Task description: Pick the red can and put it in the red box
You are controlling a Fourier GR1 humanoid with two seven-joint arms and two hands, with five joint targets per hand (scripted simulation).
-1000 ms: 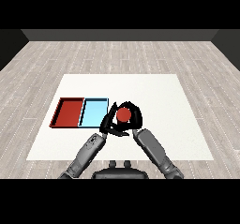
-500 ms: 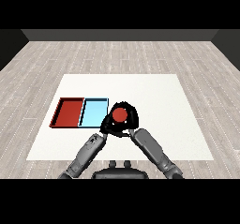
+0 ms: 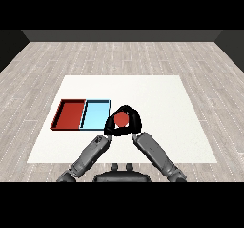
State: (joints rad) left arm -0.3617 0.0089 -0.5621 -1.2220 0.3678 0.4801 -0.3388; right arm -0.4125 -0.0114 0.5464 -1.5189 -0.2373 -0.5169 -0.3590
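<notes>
Two trays are seen near the surface's (image 3: 157, 93) left edge: the red box (image 3: 70, 114) outermost, the light blue tray (image 3: 95, 114) between it and the red can (image 3: 122, 119). The can is enclosed by the right robot hand's (image 3: 129, 125) curled fingers; the left robot hand (image 3: 108, 127) cannot be judged. Release too early could land it in blue.

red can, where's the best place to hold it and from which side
Around its round side wall, coming from the right, as the right hand does now: fingers and thumb curl round the red can. It appears upright with its top showing, and the trays lie to its left.
</notes>
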